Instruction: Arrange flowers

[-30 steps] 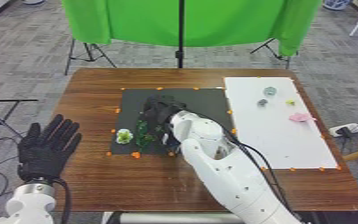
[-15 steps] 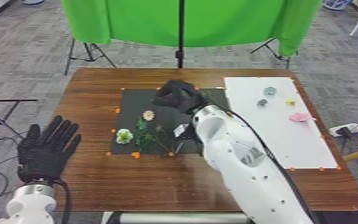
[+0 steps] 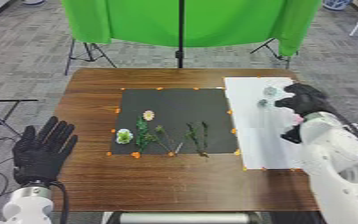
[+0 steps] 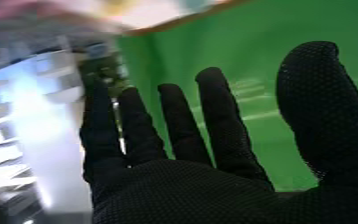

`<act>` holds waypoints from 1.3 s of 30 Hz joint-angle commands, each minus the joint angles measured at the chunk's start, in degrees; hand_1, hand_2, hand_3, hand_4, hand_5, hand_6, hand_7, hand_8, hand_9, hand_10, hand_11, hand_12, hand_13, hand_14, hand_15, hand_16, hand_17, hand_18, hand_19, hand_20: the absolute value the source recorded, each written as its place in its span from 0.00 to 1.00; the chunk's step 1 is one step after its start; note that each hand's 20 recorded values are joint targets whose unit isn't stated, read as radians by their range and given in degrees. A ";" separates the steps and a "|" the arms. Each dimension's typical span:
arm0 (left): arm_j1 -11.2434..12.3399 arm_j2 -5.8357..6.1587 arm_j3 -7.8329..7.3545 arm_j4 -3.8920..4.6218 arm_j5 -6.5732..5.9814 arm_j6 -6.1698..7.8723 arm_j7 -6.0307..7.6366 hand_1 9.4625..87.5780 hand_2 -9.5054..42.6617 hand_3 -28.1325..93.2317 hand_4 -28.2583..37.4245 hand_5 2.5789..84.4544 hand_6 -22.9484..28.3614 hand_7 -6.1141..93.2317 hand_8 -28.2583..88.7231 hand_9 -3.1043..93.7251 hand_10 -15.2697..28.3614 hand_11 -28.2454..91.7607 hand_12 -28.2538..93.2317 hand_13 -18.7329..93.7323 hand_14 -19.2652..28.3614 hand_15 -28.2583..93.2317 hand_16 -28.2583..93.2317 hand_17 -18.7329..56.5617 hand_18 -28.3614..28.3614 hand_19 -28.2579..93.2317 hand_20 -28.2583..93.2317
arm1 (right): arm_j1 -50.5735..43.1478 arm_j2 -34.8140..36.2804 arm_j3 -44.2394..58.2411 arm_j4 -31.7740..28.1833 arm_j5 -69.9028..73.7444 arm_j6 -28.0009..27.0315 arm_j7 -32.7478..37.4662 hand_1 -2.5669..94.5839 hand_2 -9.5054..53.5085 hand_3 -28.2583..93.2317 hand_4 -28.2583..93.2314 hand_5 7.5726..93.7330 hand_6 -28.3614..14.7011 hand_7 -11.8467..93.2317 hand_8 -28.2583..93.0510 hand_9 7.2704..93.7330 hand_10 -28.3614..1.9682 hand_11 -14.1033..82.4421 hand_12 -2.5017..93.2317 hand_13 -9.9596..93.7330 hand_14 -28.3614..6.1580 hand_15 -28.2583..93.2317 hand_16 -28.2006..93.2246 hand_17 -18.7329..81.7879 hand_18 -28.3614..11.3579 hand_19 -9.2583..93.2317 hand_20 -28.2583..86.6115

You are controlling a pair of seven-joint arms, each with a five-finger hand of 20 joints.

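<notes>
Brown wood is left between the spread left hand (image 3: 42, 152) and the black mat (image 3: 180, 100), by whose left edge the white flower (image 3: 124, 136) is laid. The white sheet's (image 3: 254, 137) right edge is partly hidden by the right hand (image 3: 308, 101), its fingers held straight and apart.

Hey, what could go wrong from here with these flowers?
The right robot hand is over the white sheet, close to the pink flower, so it might knock or crush it. The thin stems on the black sheet lie loose near each other, and could tangle if one is dragged.
</notes>
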 commanded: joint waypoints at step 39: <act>-0.70 -0.29 1.84 0.14 -1.12 3.70 -1.20 0.21 0.46 0.84 0.00 0.52 0.63 0.20 0.15 0.44 0.69 0.42 0.32 0.45 0.69 0.48 0.19 0.17 0.73 0.50 0.33 | 15.65 -9.08 -37.09 8.89 -10.08 17.88 -28.33 0.60 0.10 0.80 0.00 0.78 0.74 0.31 0.21 0.75 0.65 0.26 0.25 0.67 0.60 0.54 0.52 0.40 0.25 0.79 0.57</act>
